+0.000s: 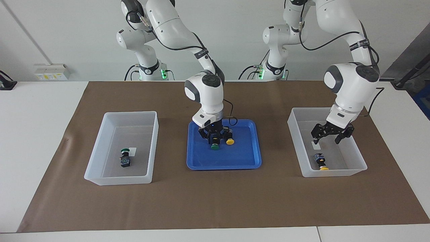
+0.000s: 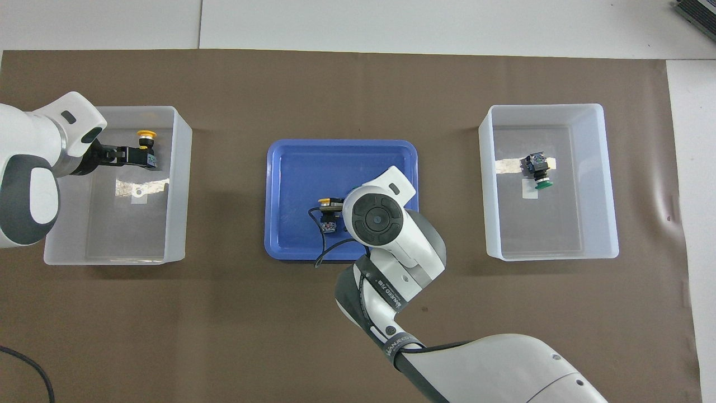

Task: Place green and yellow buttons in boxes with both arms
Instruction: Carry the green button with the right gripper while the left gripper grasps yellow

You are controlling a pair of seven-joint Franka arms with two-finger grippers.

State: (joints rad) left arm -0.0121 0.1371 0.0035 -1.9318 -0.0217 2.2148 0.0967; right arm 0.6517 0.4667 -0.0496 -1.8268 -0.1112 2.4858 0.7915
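Brown mat [image 1: 215, 201] covers the table. Blue tray [image 1: 250, 158] sits at its centre, one clear box on either side of the tray.

Box toward the right arm's end [image 1: 97, 168]: one green button [image 1: 125, 157] lying inside. Box toward the left arm's end [image 1: 361, 161]: one yellow button [image 1: 321, 162] lying inside.

Right gripper [image 1: 215, 139] is down in the tray over the second green button [image 1: 215, 146]; cannot tell whether its fingers have closed on it. Second yellow button [image 1: 230, 141] lies just beside the green one.

Left gripper [image 1: 331, 136] hangs over its box, fingers spread, holding nothing.

Risks (judgement):
- The two tray buttons are very close; closing or lifting could knock or drag the yellow one.
- The cable [image 2: 321, 249] looping at the right wrist may snag the tray rim.
- Left gripper is at about the height of the box rim; moving sideways before rising could clip the wall or shove the box.

Room: open mat between tray and each box; tray floor bare apart from the two buttons.
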